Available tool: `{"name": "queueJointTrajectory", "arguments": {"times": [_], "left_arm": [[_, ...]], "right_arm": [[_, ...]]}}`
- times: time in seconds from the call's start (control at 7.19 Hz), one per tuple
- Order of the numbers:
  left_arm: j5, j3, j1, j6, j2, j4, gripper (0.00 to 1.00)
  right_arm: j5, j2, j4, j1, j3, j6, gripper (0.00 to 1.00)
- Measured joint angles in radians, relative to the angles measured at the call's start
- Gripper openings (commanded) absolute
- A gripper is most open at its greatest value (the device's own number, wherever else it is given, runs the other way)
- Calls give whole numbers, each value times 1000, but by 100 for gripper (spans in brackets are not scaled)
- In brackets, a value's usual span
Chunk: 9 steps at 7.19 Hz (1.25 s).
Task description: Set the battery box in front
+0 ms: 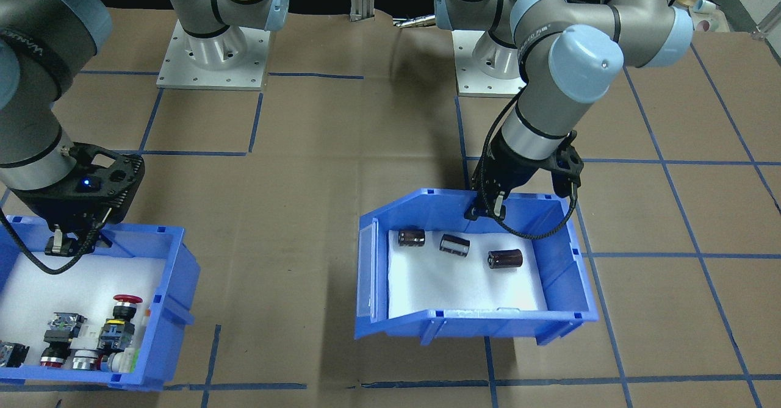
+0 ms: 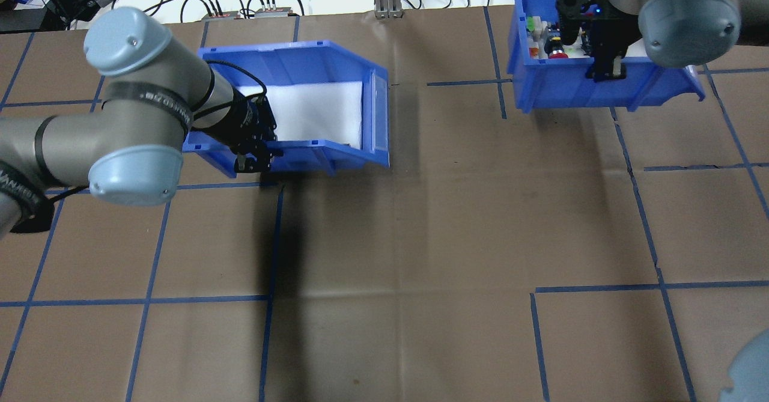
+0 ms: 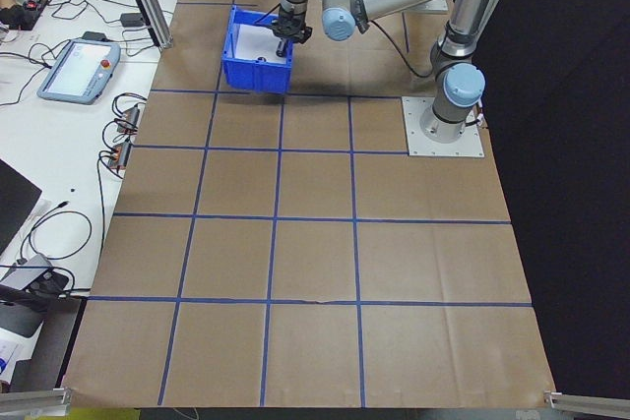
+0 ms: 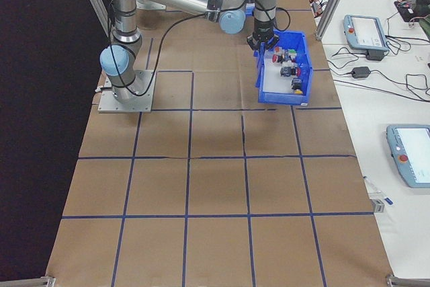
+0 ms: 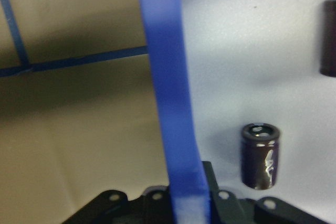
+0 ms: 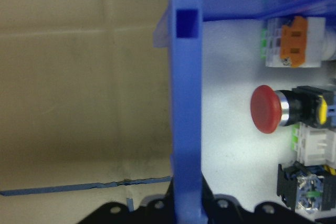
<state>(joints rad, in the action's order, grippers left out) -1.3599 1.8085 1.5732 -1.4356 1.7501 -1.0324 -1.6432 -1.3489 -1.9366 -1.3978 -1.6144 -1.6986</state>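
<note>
Overhead, battery box (image 2: 312,89) hides the cylinders (image 1: 454,244) seen front-on.

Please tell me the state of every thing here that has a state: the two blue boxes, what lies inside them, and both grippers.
battery box: upright above the table, its wall gripped
three dark cylinders: lying loose on the white foam inside
left gripper: shut on the battery box wall
switch box: upright above the table, its wall gripped
push-button switches: bunched at one end inside
right gripper: shut on the switch box wall
</note>
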Motion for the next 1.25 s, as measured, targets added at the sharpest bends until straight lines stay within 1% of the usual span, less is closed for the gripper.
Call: {"name": "queueJointTrajectory", "arguments": {"times": [0.28, 0.56, 0.83, 1.25], "left_arm": [[14, -140, 58, -55, 141, 5, 0], [14, -234, 134, -130, 244, 15, 0], [8, -300, 198, -181, 320, 26, 0], [-9, -335, 269, -228, 366, 32, 0]], "right_arm": [[0, -72, 4, 48, -102, -95, 5], [0, -147, 4, 92, -207, -221, 5], [1, -213, 3, 124, -293, -305, 5], [14, -289, 1, 130, -383, -306, 5]]}}
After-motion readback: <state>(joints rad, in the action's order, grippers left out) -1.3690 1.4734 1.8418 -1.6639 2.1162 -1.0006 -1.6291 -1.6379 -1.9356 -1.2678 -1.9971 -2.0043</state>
